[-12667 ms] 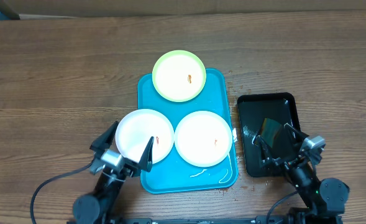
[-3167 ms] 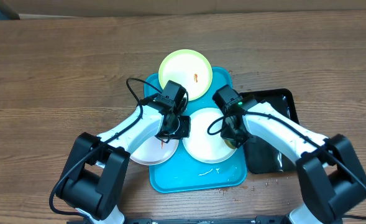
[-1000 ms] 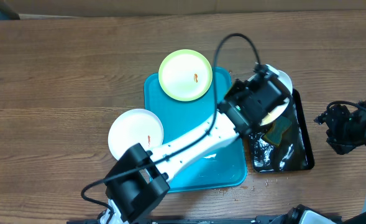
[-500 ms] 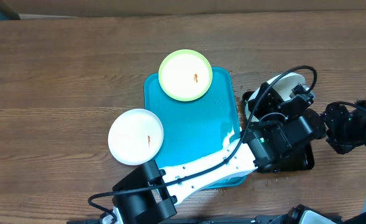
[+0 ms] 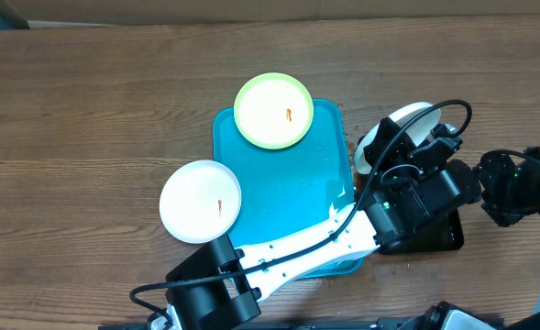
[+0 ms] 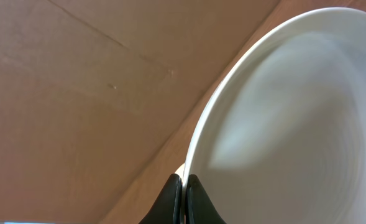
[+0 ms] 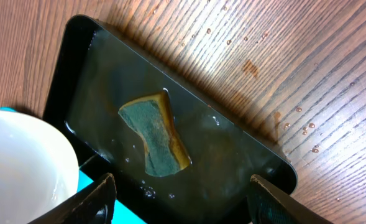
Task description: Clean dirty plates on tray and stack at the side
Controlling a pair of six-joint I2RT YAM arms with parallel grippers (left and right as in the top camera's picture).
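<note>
My left gripper [image 6: 183, 190] is shut on the rim of a white plate [image 6: 294, 124], held tilted above the black tray [image 5: 441, 236]; from overhead this plate [image 5: 405, 122] shows past the left wrist. A green-rimmed plate [image 5: 273, 112] with an orange smear lies on the far edge of the turquoise tray [image 5: 292, 206]. Another white plate [image 5: 200, 202] with a smear lies at the tray's left side. My right gripper [image 5: 501, 188] hangs open and holds nothing at the right; in its wrist view the gripper [image 7: 186, 211] hovers over the black tray.
The black tray [image 7: 251, 168] holds water and a green-and-yellow sponge [image 7: 155, 140]. Water drops dot the wood beside it. The left arm stretches across the turquoise tray's near right corner. A cardboard wall runs along the table's far edge.
The left arm has carried the white plate rightward over the black tray and dropped its forearm low across the turquoise tray's corner. The right arm has moved to the right.
</note>
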